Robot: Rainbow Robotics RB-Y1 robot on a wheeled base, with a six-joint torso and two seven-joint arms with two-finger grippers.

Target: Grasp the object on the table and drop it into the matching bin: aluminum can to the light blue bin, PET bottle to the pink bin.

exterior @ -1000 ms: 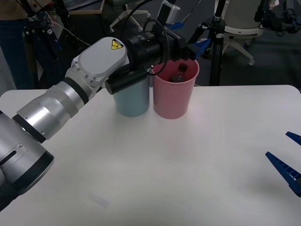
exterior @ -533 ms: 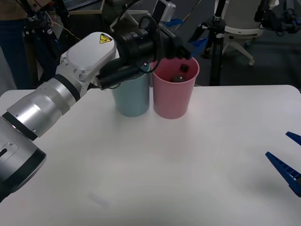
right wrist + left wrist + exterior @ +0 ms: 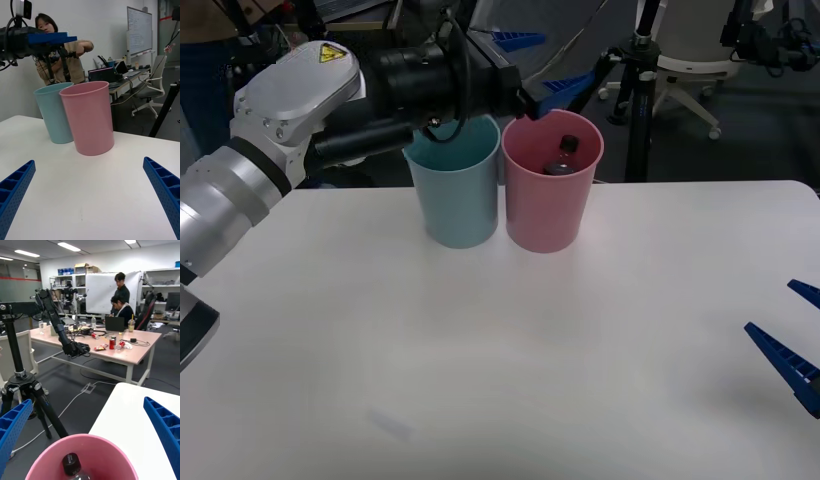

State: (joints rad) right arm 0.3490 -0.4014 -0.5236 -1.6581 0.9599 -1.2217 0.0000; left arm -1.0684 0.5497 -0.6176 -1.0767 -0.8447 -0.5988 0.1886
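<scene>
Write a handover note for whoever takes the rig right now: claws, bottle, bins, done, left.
Left claw: open, empty, raised behind the bins, above the pink bin.
Right claw: open, empty, low over the table at the robot's right.
PET bottle: inside the pink bin, cap up.
Light blue bin: beside the pink bin, on its left.
Done: bottle is in the matching bin.
Left: probably just park the left arm.

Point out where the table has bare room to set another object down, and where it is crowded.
The table is bare between the bins and the near edge, and from the pink bin across to the open right gripper. It is crowded at the far edge: the light blue bin sits against the pink one, which holds the bottle, with the open left gripper above them.
</scene>
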